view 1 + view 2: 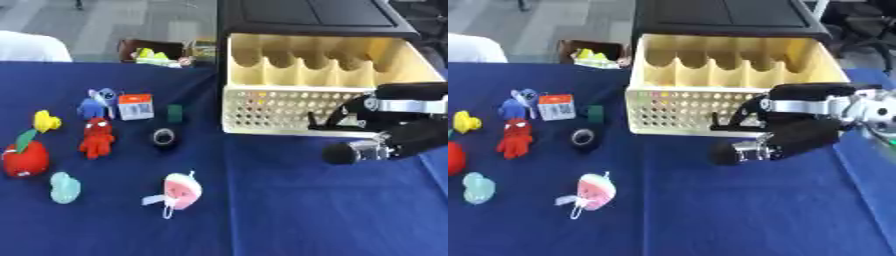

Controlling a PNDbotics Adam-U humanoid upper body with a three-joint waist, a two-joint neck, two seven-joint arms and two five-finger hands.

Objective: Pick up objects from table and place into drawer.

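While the blue tabletop (289, 210) carries a scatter of small toys on its left half, the right robot hand (785, 137) sits low over the cloth just in front of the drawer (728, 107), coming in from the right edge. Its dark fingers (732, 152) point leftward and look loosely curled; nothing can be seen held in them, though whether they are fully closed cannot be told. The left robot hand shows in neither view. The drawer is cream plastic with a perforated front wall and scalloped dividers inside, pulled out from a black cabinet (306, 17) at the far side; its compartments appear bare where visible. On the left of the tabletop lie, well apart from the drawer: a red apple toy (24, 157) with a green leaf at the left edge, a yellow toy (45, 121) behind it, a pale teal toy (64, 187) in front of it, a red octopus-like figure (96, 137), a blue plush figure (98, 102) and, just beside that, a white and orange card (136, 106). Nearer the middle stand a small dark green block (175, 112) and, in front of it, a black roll of tape (164, 136). Closest to the viewer lies a pink and white watermelon-slice toy (179, 191) with a white loop. A brown box (153, 52) holding yellow items sits beyond the far edge.
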